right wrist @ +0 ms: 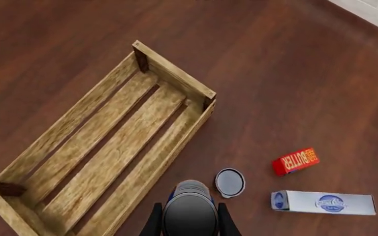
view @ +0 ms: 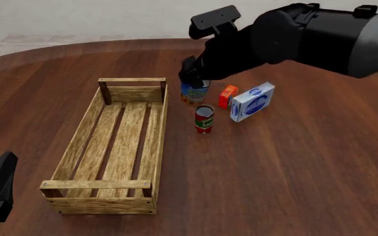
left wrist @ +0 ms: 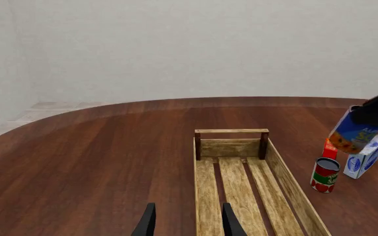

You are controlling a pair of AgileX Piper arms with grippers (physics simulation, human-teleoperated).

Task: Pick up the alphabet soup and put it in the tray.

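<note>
Right tool grips the alphabet soup, seemingly lifted beside the tray.

A red-and-green labelled can stands upright on the wooden desk. Just beyond it lie a small red butter box and a blue-and-white carton, side by side.

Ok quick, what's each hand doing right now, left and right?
Left hand: open, holding nothing, near the tray.
Right hand: closed on the alphabet soup, lifted off the table.
</note>
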